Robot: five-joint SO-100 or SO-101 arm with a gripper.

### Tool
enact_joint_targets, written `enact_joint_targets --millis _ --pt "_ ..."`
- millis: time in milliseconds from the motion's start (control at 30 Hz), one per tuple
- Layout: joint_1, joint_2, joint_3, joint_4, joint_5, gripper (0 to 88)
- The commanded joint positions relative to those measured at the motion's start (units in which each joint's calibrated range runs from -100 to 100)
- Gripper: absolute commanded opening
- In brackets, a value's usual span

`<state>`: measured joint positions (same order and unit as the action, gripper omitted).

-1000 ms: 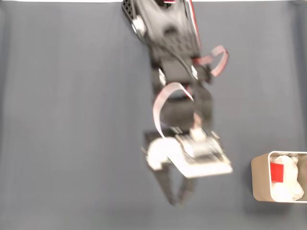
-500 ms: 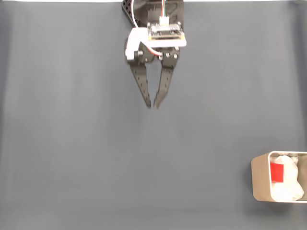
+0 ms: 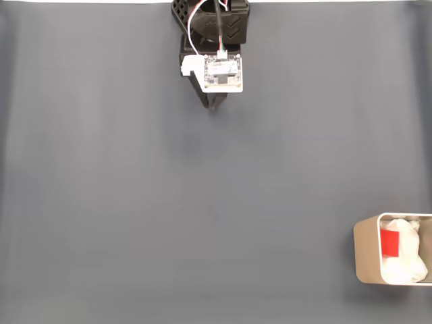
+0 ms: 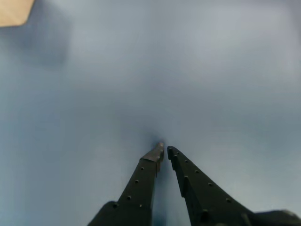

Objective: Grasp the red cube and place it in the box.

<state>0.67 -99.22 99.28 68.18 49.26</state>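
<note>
Grey surface (image 3: 101,202) bare but for box (image 3: 364,253) at lower right of fixed view, red cube (image 3: 389,242) lying inside on white padding (image 3: 405,266); gripper (image 4: 164,149) empty, nearly closed, pulled back to base since a second ago; placement judged complete.

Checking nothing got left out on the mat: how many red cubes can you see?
1. The red cube lies in the box at the fixed view's lower right, against white padding. The padding could hide another.
</note>
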Motion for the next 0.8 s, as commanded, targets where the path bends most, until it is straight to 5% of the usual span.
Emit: enact_joint_targets --millis 0,767 --pt "-0.2 -0.7 0.5 5.0 -0.6 0.0" --pt "0.1 -0.8 0.5 7.6 -0.4 0.1"
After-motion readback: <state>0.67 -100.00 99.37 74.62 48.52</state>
